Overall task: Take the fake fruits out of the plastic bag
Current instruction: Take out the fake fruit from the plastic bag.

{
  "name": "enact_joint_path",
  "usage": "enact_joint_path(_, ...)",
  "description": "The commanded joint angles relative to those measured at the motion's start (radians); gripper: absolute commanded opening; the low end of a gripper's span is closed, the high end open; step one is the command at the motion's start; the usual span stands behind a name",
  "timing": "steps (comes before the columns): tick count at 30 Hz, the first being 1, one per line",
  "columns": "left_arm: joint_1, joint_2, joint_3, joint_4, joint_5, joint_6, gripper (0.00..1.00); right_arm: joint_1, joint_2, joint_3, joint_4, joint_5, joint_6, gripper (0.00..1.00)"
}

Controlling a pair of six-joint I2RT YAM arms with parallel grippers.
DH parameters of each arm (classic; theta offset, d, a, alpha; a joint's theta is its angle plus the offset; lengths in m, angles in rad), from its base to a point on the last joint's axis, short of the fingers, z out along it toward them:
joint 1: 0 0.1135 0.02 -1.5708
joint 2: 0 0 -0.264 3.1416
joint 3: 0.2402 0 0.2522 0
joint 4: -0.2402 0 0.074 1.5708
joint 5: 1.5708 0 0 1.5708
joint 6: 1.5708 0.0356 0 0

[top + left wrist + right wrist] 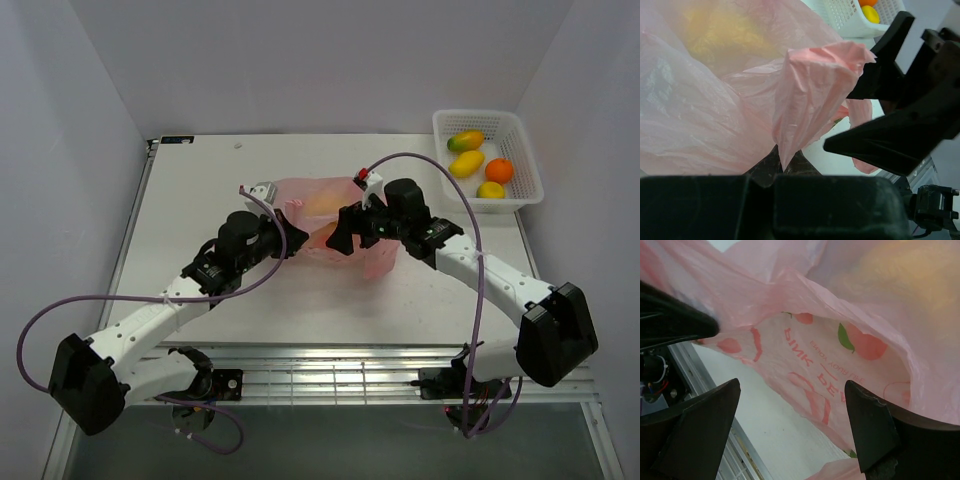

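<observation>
The pink plastic bag (335, 215) lies mid-table between my two grippers. My left gripper (297, 240) is shut on a bunched edge of the bag; in the left wrist view the pink film (810, 95) runs down into the closed gripper (785, 164). My right gripper (340, 238) is open and empty beside the bag's near side. In the right wrist view it (790, 425) has its jaws spread wide in front of the printed bag wall (840, 350). A yellow fruit shows blurred through the film (720, 35), and in the right wrist view (905, 270).
A white lattice basket (525, 150) stands at the back right with a mango (465, 141), a yellow fruit (467, 163), an orange (499, 170) and a lemon (491, 190). The basket also shows in the left wrist view (845, 17).
</observation>
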Motion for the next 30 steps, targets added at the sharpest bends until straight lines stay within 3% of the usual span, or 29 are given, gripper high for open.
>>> enact_joint_path(1,-0.013,-0.045,-0.006,0.012,-0.013,-0.008,0.00,0.016,0.041,0.016,0.027,0.106,0.097,0.90)
enact_joint_path(11,-0.025,-0.057,-0.010,0.014,-0.013,-0.009,0.00,0.079,0.206,0.065,0.005,0.325,0.169,0.90)
enact_joint_path(15,-0.031,-0.054,-0.010,0.021,-0.003,-0.008,0.00,0.082,0.250,0.055,0.155,0.367,0.163,0.90)
enact_joint_path(24,-0.039,-0.068,-0.010,0.023,0.003,0.006,0.00,0.096,0.383,0.028,0.514,0.593,-0.119,0.90)
enact_joint_path(30,-0.044,-0.088,-0.013,0.020,-0.009,0.017,0.00,0.093,0.480,0.102,0.527,0.700,-0.286,0.90)
